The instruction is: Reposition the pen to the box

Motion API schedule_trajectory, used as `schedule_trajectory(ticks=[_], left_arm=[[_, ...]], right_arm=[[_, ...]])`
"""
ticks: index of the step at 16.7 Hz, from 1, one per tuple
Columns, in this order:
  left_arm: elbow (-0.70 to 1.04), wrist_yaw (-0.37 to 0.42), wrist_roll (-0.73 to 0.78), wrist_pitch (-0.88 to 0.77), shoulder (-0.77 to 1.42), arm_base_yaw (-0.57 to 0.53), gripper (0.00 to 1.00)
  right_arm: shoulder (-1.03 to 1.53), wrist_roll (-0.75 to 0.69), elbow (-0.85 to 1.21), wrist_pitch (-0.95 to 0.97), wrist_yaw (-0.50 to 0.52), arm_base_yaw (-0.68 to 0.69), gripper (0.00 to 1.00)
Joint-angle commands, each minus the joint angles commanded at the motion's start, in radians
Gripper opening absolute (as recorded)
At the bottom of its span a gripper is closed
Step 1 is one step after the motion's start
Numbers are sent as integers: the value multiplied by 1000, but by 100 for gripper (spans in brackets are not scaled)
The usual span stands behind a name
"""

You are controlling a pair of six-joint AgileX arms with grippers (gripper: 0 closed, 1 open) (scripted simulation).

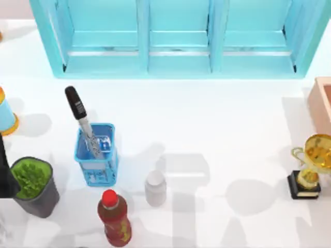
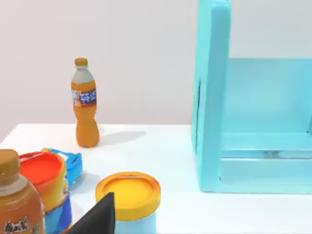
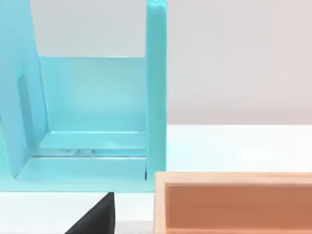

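The pen [image 1: 83,122] stands tilted in the blue basket [image 1: 96,155] at the table's left, black cap up and leaning toward the cabinet [image 1: 178,36], silvery barrel down inside the lattice. No gripper is touching it. Just in front of the basket stands a red bottle [image 1: 115,218], and beside that, toward the middle, a small white bottle [image 1: 155,188]. Left of the basket sits a grey pot of green stuff [image 1: 34,186], with a dark piece of the left arm [image 1: 5,173] at the table's left edge next to it; whether the left fingers are spread or pressed together cannot be told. Further back on the left is a blue can with an orange rim [image 1: 6,116]. The box [image 1: 321,103] lies far off at the table's right edge, cut by the frame, well apart from the pen, with a gold trophy [image 1: 310,165] in front of it. The left wrist view looks over an orange-lidded can [image 2: 128,197], an orange soda bottle [image 2: 86,105] and the cabinet's side. In the right wrist view the box's pink wall [image 3: 234,204] sits just beside the cabinet's end panel, and a dark finger tip [image 3: 97,217] pokes in; the right fingers' state cannot be told either.
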Motion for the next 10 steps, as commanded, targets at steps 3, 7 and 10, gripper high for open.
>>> schedule_trajectory(ticks=[3,7,10], left_arm=[[0,0,0,0,0,0,100],[0,0,0,0,0,0,100],[0,0,0,0,0,0,100]], right_arm=[[11,2,8,2,0,7,100],[158,26,113,22,3,104,100],[380,59,251,49,9,228,100]])
